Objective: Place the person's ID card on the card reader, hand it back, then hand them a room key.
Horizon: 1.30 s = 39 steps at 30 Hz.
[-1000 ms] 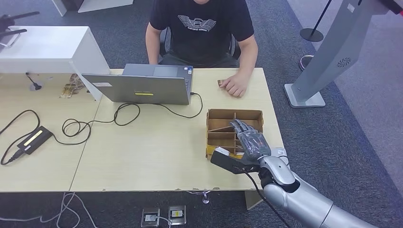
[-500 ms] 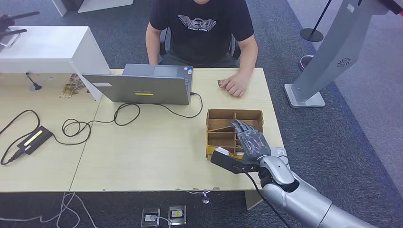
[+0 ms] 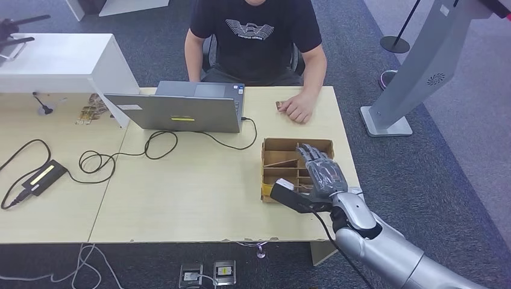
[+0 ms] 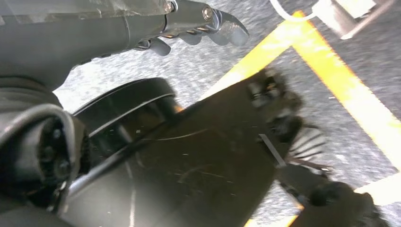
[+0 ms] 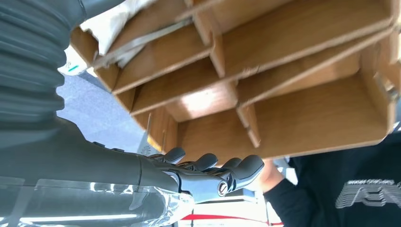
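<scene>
My right hand (image 3: 319, 171) hovers over a brown cardboard box (image 3: 298, 142) with several compartments at the table's right side. Its fingers are stretched out and hold nothing. The right wrist view has the same hand (image 5: 208, 175) just above the box's dividers (image 5: 302, 118), with white cards (image 5: 111, 26) lying in one compartment. Across the table, the person's hand (image 3: 298, 109) rests on the tabletop with a small brown thing (image 3: 279, 105) at its fingertips. A flat black device with a yellow strip (image 3: 42, 176) lies far left. My left hand (image 4: 198, 26) hangs over the floor, holding nothing.
A grey laptop (image 3: 181, 111) stands open in front of the person, and its cable (image 3: 150, 144) loops across the table. A white cabinet (image 3: 66, 60) is at the back left. A grey stand's base (image 3: 388, 123) sits on the carpet to the right.
My right hand has moved a little forward and up over the box, toward the person. The person's hand and the table's things have stayed put.
</scene>
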Tool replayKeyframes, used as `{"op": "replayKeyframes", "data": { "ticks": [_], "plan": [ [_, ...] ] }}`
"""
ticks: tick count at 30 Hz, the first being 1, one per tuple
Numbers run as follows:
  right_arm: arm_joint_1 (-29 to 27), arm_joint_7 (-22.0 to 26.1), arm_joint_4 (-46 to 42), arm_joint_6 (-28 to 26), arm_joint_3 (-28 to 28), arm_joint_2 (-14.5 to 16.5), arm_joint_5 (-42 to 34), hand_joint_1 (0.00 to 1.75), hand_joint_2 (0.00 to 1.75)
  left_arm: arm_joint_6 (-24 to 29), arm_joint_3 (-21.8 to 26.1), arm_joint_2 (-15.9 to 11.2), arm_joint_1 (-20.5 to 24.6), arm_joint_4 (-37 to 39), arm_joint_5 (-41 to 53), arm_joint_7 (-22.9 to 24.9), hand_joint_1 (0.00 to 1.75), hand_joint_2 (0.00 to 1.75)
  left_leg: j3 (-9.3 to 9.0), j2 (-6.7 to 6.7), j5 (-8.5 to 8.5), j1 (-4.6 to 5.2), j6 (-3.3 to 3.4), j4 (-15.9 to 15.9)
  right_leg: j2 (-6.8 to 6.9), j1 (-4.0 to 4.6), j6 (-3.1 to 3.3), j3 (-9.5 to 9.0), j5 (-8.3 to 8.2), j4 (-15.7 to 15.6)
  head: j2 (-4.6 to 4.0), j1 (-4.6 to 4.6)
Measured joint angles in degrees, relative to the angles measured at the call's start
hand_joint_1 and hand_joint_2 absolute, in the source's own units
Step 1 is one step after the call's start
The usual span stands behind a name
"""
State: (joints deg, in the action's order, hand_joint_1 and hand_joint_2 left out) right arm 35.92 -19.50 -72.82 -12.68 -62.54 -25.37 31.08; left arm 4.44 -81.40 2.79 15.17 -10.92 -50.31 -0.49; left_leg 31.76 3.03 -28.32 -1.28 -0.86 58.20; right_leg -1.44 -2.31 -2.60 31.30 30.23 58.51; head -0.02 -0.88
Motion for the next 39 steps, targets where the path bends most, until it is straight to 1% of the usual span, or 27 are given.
{"op": "replayKeyframes", "data": {
  "ticks": [4,6,12,20,25,31,35,39],
  "plan": [
    [0.1,0.0,-0.4,-0.3,0.3,-0.3,0.1,0.00,1.75,0.0,-0.5,0.3,0.7,0.0,3.9,-3.8,0.00,0.00,-0.01,-0.02,0.00,0.00,0.00,0.0,-0.04,0.00,0.00,0.00,-0.01,0.0,0.00,0.01],
    [0.2,0.2,-0.5,-0.4,0.3,-0.3,0.1,0.00,1.75,0.0,-1.3,1.0,1.4,-0.1,6.4,-4.8,0.00,0.00,0.00,-0.01,0.00,0.00,0.00,0.0,-0.02,0.00,-0.01,-0.01,-0.01,0.0,0.00,0.01],
    [0.3,0.3,-0.7,-0.8,0.3,-0.3,0.0,0.00,1.75,0.0,-2.7,2.8,2.4,-0.5,8.7,-3.9,0.00,0.00,-0.01,-0.03,0.00,0.01,0.00,0.0,-0.05,-0.01,-0.02,-0.01,-0.02,0.0,0.00,0.01],
    [0.3,-1.9,-2.3,-1.5,0.8,-1.0,0.7,0.00,1.75,0.0,-3.3,3.4,2.4,-0.5,9.4,-1.1,0.00,0.00,-0.02,-0.04,0.00,0.00,0.00,0.0,-0.07,0.00,-0.02,-0.01,-0.02,0.0,0.00,0.01],
    [1.1,-5.2,-6.5,-0.6,2.7,-2.9,2.2,0.00,1.75,0.0,-3.3,3.4,2.2,-0.5,10.4,-0.3,0.00,0.00,-0.02,-0.05,0.00,0.02,0.00,0.0,-0.09,-0.02,-0.03,-0.01,-0.03,0.0,0.00,0.00],
    [3.6,-10.3,-14.0,4.0,7.0,-6.7,4.4,0.00,1.75,0.0,-3.3,3.4,2.1,-0.5,12.0,-0.3,0.00,0.00,-0.06,-0.04,0.00,0.03,0.00,0.0,-0.08,-0.03,-0.03,-0.01,-0.03,0.0,0.00,0.00],
    [4.0,-11.4,-18.5,5.2,10.1,-9.3,4.9,0.00,1.75,0.0,-3.3,3.4,2.2,-0.5,12.3,-0.3,0.00,0.00,-0.06,-0.05,0.00,0.03,0.00,0.0,-0.12,-0.03,-0.03,-0.01,-0.03,0.0,0.00,0.01],
    [4.1,-11.6,-21.4,5.6,11.9,-10.8,5.1,0.00,1.75,0.0,-3.3,3.4,2.2,-0.5,12.3,-0.4,0.00,0.00,-0.06,-0.09,0.00,0.02,0.00,0.0,-0.13,-0.03,-0.03,-0.01,-0.03,0.0,0.00,0.02]
  ]
}}
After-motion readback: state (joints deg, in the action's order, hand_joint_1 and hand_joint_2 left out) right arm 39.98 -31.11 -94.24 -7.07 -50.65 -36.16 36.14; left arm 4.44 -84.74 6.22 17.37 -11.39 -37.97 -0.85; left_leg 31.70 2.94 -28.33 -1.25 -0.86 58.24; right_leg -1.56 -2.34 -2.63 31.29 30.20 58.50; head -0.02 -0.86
